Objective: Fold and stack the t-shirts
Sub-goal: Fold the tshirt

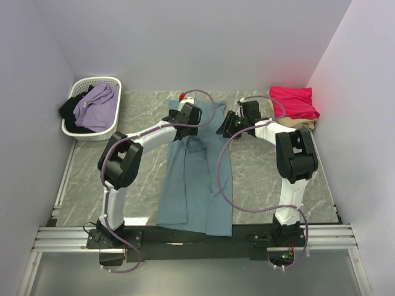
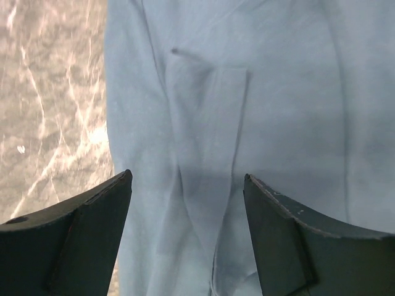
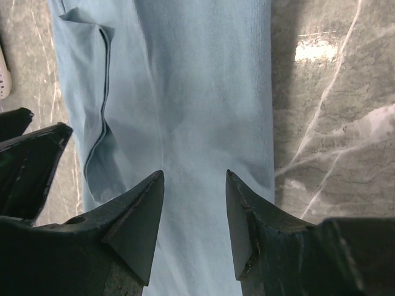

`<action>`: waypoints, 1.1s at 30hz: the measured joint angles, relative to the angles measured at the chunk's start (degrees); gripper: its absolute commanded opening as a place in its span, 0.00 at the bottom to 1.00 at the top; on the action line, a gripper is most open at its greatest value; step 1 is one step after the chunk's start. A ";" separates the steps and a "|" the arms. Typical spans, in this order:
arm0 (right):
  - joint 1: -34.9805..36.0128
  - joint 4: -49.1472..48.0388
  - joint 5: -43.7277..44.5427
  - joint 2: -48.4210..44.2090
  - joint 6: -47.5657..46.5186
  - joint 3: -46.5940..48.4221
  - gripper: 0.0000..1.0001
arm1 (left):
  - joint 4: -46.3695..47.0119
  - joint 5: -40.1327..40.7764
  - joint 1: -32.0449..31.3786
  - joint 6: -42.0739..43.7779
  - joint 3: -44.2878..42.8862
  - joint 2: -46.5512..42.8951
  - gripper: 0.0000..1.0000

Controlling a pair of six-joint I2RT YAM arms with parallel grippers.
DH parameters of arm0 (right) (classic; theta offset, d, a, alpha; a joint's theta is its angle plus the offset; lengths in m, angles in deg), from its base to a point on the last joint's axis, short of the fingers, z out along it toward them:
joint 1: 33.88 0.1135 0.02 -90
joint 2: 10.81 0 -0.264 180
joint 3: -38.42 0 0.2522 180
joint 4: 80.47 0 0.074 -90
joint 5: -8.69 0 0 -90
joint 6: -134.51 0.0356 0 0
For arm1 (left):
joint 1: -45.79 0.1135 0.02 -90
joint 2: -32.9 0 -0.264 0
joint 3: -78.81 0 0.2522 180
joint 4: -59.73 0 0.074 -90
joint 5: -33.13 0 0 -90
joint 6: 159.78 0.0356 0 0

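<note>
**Top view:** teal-blue t-shirt point(image 1: 194, 179) laid lengthwise at frame centre on table point(image 1: 259, 179). Sides judged already turned in, making long strip; crosswise folds and stacking left. Crimson-pink t-shirt point(image 1: 293, 102) seen folded atop beige t-shirt point(image 1: 302, 125), upper right: two judged done. Left gripper point(image 1: 185, 116) and right gripper point(image 1: 229, 125) held over its upper end; jaw state not resolved here. White basket point(image 1: 92, 132) with lavender and black garments point(image 1: 92, 105), upper left.

**Left wrist view:** jaws seen open, nothing held. Tucked sleeve crease shown, lost from above.

**Right wrist view:** jaws open, empty, poised near its right edge. Stack and basket not seen.
</note>
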 measured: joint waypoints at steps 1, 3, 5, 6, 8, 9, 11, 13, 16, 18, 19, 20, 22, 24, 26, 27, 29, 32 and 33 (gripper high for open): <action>0.00 0.00 0.00 0.00 0.00 0.00 0.52 | 0.26 -0.13 0.00 0.20 -0.02 -0.20 0.78; 0.00 0.00 -0.04 0.00 0.00 0.00 0.52 | 0.24 -0.35 -0.11 0.42 -0.31 -0.26 0.78; 0.00 0.04 -0.04 0.00 0.00 0.00 0.52 | -0.24 -0.44 -0.31 0.46 -0.33 -0.22 0.78; 0.00 0.04 -0.04 0.00 0.00 0.00 0.52 | -0.37 -0.42 -0.46 0.48 -0.33 -0.22 0.78; 0.00 0.07 -0.04 0.00 -0.02 0.00 0.52 | -0.55 -0.44 -0.83 0.55 -0.33 -0.20 0.78; 0.00 0.09 -0.04 0.02 -0.02 0.00 0.52 | -0.66 -0.44 -1.05 0.59 -0.33 -0.17 0.78; 0.00 0.09 -0.07 0.00 0.00 0.00 0.52 | -0.63 -0.46 -1.44 0.63 -0.33 0.13 0.78; 0.00 0.11 -0.07 0.02 -0.02 0.00 0.52 | -0.68 -0.48 -1.77 0.76 -0.31 0.55 0.78; 0.00 0.13 -0.07 0.04 -0.02 0.00 0.52 | -0.76 -0.50 -2.08 1.07 -0.31 1.40 0.78; 0.00 0.13 -0.07 0.04 -0.04 0.00 0.52 | -1.03 -0.46 -2.16 1.42 -0.31 2.05 0.79; 0.00 0.15 -0.07 0.04 -0.07 0.00 0.52 | -1.07 -0.44 -2.21 1.44 -0.31 2.27 0.78; 0.00 0.15 -0.07 0.04 -0.15 0.02 0.52 | -1.16 -0.44 -2.21 1.49 -0.28 2.49 0.79; 0.00 0.15 -0.09 0.07 -0.22 0.02 0.52 | -1.33 -0.22 -2.21 1.64 -0.26 2.75 0.78; 0.00 0.17 -0.09 0.07 -0.22 0.02 0.52 | -1.33 0.28 -2.21 1.77 -0.26 2.93 0.77; 0.00 0.20 -0.13 0.07 -0.22 0.04 0.52 | -1.38 1.03 -2.21 1.92 -0.28 3.28 0.72; 0.00 0.17 -0.13 0.09 -0.22 0.07 0.52 | -1.51 1.38 -2.23 1.97 -0.33 3.52 0.71; 0.00 0.17 -0.13 0.17 -0.22 0.15 0.52 | -1.92 2.49 -2.23 2.23 -0.79 4.35 0.72; 0.00 0.20 -0.15 0.42 -0.22 0.15 0.52 | -2.45 3.85 -2.23 3.02 -1.55 5.73 0.70; 0.00 0.20 -0.17 0.55 -0.22 0.15 0.52 | -2.56 4.26 -2.23 3.19 -1.73 6.10 0.68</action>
